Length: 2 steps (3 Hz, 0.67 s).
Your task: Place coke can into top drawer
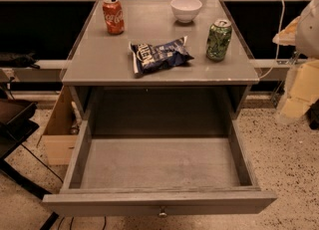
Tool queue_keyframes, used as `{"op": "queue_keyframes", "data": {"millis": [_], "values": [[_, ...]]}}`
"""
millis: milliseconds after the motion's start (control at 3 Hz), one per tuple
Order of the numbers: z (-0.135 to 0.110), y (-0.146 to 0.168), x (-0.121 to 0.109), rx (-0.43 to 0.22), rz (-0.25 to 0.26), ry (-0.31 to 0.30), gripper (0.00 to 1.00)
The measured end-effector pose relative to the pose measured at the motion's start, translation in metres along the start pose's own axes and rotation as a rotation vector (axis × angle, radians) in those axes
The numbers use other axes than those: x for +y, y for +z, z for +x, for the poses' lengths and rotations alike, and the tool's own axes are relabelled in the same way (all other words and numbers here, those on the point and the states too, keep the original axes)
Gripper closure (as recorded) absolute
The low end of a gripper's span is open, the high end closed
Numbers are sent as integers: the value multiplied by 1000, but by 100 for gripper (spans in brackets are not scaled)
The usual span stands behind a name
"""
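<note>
Step in hand, my read: reach + grasp, nothing picked yet. L→R: coke can (113, 16) stands free at ~11 o'clock on the tabletop (94, 67), nr the back-left corner, well apart from the other items. It's upright, long axis vertical, silver top up, script side toward cam. Chip bag (160, 56) lies flat mid-table, ~4 o'clock from the can. White bowl (186, 9) sits at ~12 o'clock by the back edge. Green can (219, 40) is upright at ~2 o'clock nr the right edge, not the target. Top drawer (149, 203) is open at 6 o'clock, nothing in it, knob (162, 213) centred on the front panel. Gripper in shot at the right edge, claw wide open and holding nothing; the coke can isn't in it. Pale rounded shape (310, 22) at the ~2 o'clock frame edge is the arm. To do it well IMO: side grasp across the can body at mid-height, jaws either side of the vertical axis, approach from front-left so the wrist clears bag + bowl. Keep it upright on lift, carry toward 6 o'clock past the table's front edge, and lower inside the drawer walls before release. A drop from height prob tips it & it rolls.
</note>
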<state>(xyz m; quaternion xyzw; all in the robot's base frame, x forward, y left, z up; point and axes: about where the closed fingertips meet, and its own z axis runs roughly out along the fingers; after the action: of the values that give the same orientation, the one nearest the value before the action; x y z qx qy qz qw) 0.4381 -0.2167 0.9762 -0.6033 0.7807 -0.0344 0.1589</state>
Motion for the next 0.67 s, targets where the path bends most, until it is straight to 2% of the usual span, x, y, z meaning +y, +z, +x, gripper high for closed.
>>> {"op": "queue_keyframes", "data": {"millis": [333,667], "values": [[0,0,0,0,0,0,0],[-11,11,-16,-61,28,-6,0]]}}
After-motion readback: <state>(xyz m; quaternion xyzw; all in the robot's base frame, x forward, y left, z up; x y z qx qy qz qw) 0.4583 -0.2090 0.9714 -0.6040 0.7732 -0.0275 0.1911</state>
